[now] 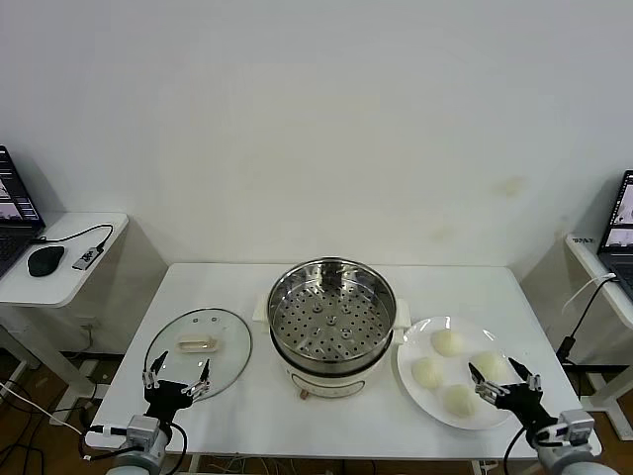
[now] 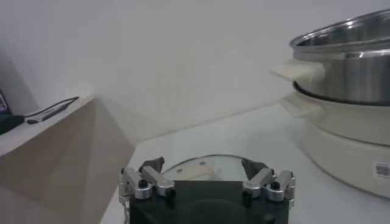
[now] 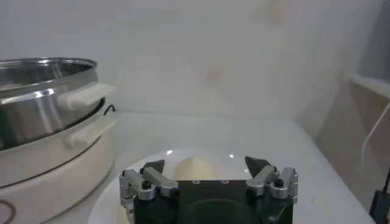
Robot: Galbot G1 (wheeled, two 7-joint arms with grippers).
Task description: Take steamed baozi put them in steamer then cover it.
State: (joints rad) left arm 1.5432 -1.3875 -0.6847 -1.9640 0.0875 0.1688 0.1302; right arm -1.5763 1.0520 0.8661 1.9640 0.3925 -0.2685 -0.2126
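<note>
Steamer open, buns plated, lid laid aside

Four cream-white baozi [image 1: 447,342] are grouped right of the uncovered steel steamer [image 1: 331,319]; the glass cover [image 1: 198,353] is laid flat at its left.

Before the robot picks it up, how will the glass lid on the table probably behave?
The glass lid lies flat, so it probably will not roll or tip. Its clear glass and metal rim look smooth, likely slippery and breakable if dropped. The cream handle on top seems the safest place to grip.

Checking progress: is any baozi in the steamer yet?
No, the steamer's perforated tray is bare; all four baozi sit on the plate.
</note>
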